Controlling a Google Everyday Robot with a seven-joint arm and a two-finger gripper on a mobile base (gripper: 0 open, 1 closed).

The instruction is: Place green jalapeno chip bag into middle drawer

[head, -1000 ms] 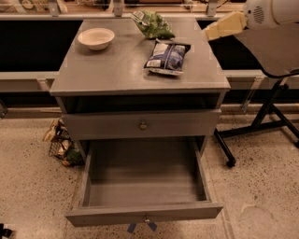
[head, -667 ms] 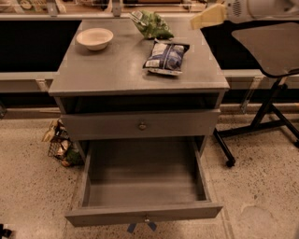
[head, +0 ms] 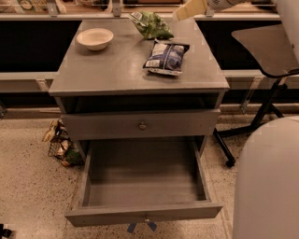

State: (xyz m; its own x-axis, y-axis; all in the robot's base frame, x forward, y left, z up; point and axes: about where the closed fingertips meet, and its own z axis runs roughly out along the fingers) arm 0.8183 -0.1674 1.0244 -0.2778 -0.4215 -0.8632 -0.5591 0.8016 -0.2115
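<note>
The green jalapeno chip bag [head: 152, 25] lies crumpled at the back of the grey cabinet's top [head: 112, 70], just behind a dark blue-and-white chip bag [head: 166, 57]. My gripper [head: 185, 11] hangs in the air at the top edge of the view, just right of the green bag and slightly above it, not touching it. The middle drawer [head: 142, 214] is pulled far out at the bottom. Its deep grey box holds nothing, and blue tape bits show under its knob.
A white bowl [head: 95, 38] sits at the back left of the cabinet top. A shut grey drawer front with a knob [head: 141, 125] is above the open drawer. A wire basket [head: 60, 145] stands on the floor at left. A black-legged stand [head: 261, 93] and my white body [head: 268, 182] are at right.
My gripper has moved left along the back of the cabinet, from beyond its right edge to just right of the green bag. The bags, bowl and drawer have not moved.
</note>
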